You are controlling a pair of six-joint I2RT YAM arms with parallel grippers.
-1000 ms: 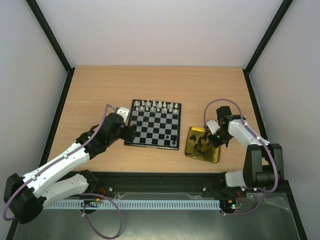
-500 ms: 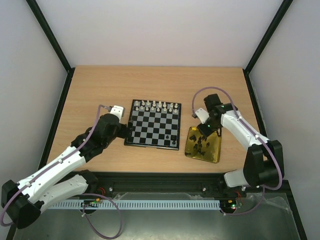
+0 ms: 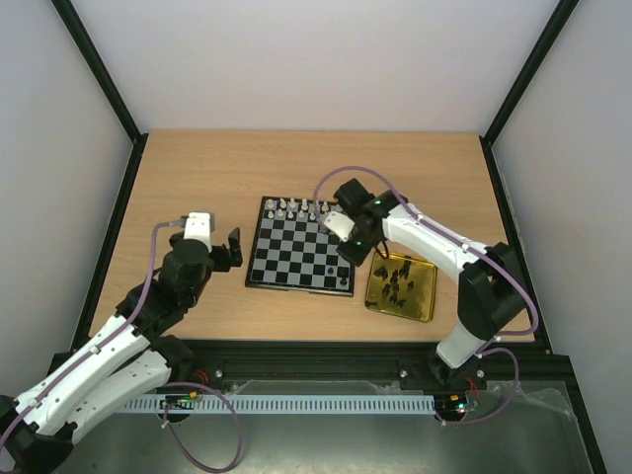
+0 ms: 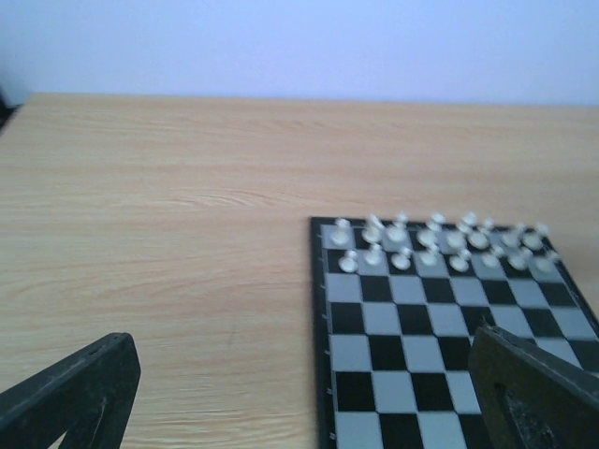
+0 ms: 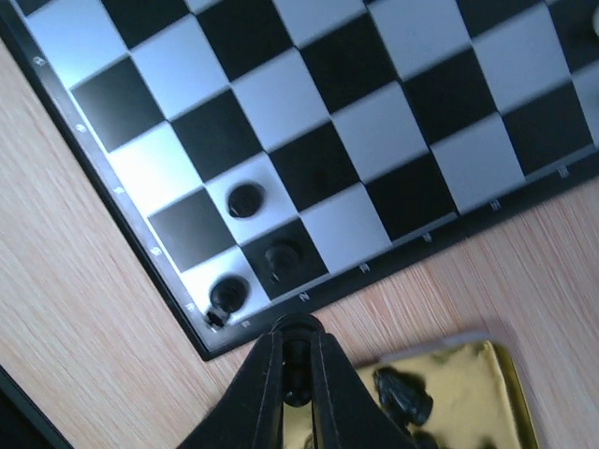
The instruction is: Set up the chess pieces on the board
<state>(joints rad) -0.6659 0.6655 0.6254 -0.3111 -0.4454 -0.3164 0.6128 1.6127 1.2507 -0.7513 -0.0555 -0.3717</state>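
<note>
The checkered board (image 3: 296,252) lies mid-table, with white chess pieces (image 3: 312,209) in its two far rows. Three black pieces (image 5: 245,199) stand at its near right corner. My right gripper (image 3: 349,257) hovers over the board's right edge and the gold tray. In the right wrist view it (image 5: 296,339) is shut on a small black piece (image 5: 296,372). My left gripper (image 3: 231,248) is open and empty just left of the board. In the left wrist view its fingers (image 4: 80,393) frame the board (image 4: 440,351) and the white pieces (image 4: 435,241).
A shiny gold tray (image 3: 420,304) holding several loose black pieces (image 3: 398,276) sits right of the board; it also shows in the right wrist view (image 5: 487,398). Black frame posts rise at the table's sides. Bare wood lies left of and behind the board.
My right gripper moved left from over the gold tray to the board's right edge. My left arm drew back to the left, away from the board's edge.
</note>
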